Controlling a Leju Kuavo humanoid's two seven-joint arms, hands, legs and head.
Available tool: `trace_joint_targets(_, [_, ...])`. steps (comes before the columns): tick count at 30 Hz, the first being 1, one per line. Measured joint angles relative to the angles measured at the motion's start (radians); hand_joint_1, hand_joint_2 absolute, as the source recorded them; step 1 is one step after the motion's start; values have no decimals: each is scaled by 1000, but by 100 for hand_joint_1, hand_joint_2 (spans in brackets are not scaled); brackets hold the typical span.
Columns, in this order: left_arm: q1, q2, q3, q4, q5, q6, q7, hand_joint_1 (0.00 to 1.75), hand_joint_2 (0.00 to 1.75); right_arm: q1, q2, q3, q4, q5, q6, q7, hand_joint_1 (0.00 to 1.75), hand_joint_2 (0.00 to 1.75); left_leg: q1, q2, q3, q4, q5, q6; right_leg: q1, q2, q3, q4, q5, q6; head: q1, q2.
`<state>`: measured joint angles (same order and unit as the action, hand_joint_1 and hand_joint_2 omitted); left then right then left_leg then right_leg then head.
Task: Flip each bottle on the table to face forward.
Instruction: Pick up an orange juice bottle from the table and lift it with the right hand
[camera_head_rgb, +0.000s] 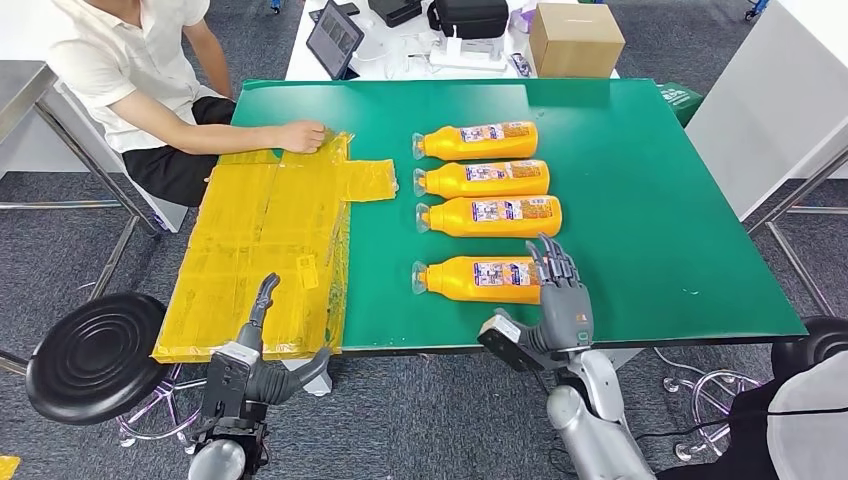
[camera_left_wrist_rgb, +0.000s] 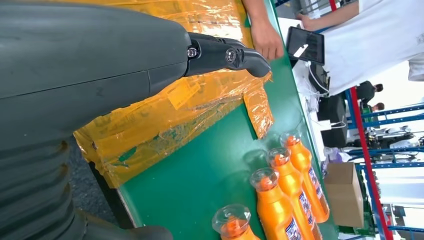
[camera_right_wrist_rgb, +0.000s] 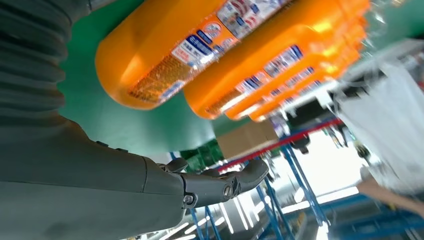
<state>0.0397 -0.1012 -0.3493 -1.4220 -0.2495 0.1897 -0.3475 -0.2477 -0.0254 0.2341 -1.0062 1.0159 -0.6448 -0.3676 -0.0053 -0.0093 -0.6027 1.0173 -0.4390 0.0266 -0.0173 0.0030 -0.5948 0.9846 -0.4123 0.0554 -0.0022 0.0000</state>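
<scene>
1. Four orange bottles lie on their sides in a row on the green surface (camera_head_rgb: 640, 200), caps pointing toward the yellow sheet (camera_head_rgb: 270, 250), labels up; the nearest bottle (camera_head_rgb: 478, 279) sits a little apart from the other three (camera_head_rgb: 487, 214), (camera_head_rgb: 483, 179), (camera_head_rgb: 478, 141).
2. The right robot hand (camera_head_rgb: 560, 300) stands at the base end of the nearest bottle, fingers spread wide and upright, holding nothing; whether the fingertips touch the bottle cannot be told.
3. The left robot hand (camera_head_rgb: 262, 345) is raised at the near edge of the surface, reaching over the yellow sheet, fingers apart and holding nothing; it is well apart from the nearest bottle.
4. A person (camera_head_rgb: 140, 70) sits at the far side of the yellow sheet, one hand (camera_head_rgb: 303, 136) resting on its far corner.
5. Beyond the green surface, past the farthest bottle, stand a cardboard box (camera_head_rgb: 575, 40) and a tablet (camera_head_rgb: 335, 38).
</scene>
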Motion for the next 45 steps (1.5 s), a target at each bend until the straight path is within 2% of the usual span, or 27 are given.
trace_joint_targets(5, [-6, -7, 0, 6, -9, -8, 14, 0, 175, -62, -27, 40, 86, 77, 24, 97, 0, 0, 0, 0, 0, 0, 0, 0, 0, 0, 0, 0, 0, 0, 0, 0])
trace_joint_targets(12, [-6, -12, 0, 9, -13, -10, 15, 0, 175, -94, -40, 63, 147, 85, 36, 113, 0, 0, 0, 0, 0, 0, 0, 0, 0, 0, 0, 0, 0, 0, 0, 0])
trace_joint_targets(16, [-6, -14, 0, 9, -13, -10, 18, 0, 175, -102, -46, 71, 164, 116, 42, 161, 0, 175, 0, 0, 0, 0, 0, 0, 0, 0, 0, 0, 0, 0, 0, 0])
trace_joint_targets(19, [-5, -16, 0, 9, -19, -12, 28, 0, 175, -113, -49, 74, 181, 142, 74, 221, 0, 175, 0, 0, 0, 0, 0, 0, 0, 0, 0, 0, 0, 0, 0, 0])
trace_joint_targets(24, [2, -17, -2, 9, -24, -19, 45, 0, 175, -151, -49, 83, 223, 159, 204, 292, 0, 175, 0, 0, 0, 0, 0, 0, 0, 0, 0, 0, 0, 0, 0, 0])
trace_joint_targets(28, [8, -22, -2, 9, -16, -38, 63, 0, 175, -209, -54, 116, 259, 221, 300, 385, 0, 175, 0, 0, 0, 0, 0, 0, 0, 0, 0, 0, 0, 0, 0, 0])
trace_joint_targets(33, [17, -29, 0, 9, -3, -52, 80, 0, 175, -261, -63, 169, 275, 324, 336, 502, 0, 175, 0, -1, 0, 0, 0, 0, 0, -1, 0, 0, 0, 0, 0, 0])
trace_joint_targets(36, [24, -33, 1, 9, 2, -56, 85, 0, 175, -272, -72, 189, 274, 354, 342, 523, 0, 175, 0, -1, 0, 0, 0, 0, 0, -1, 1, 0, 0, 0, 0, 0])
trace_joint_targets(45, [25, -38, 1, 9, 4, -62, 86, 0, 175, -279, -86, 202, 274, 355, 343, 519, 0, 175, 0, -1, 0, 0, 0, 0, 0, -1, 0, 0, 0, 0, 0, 0])
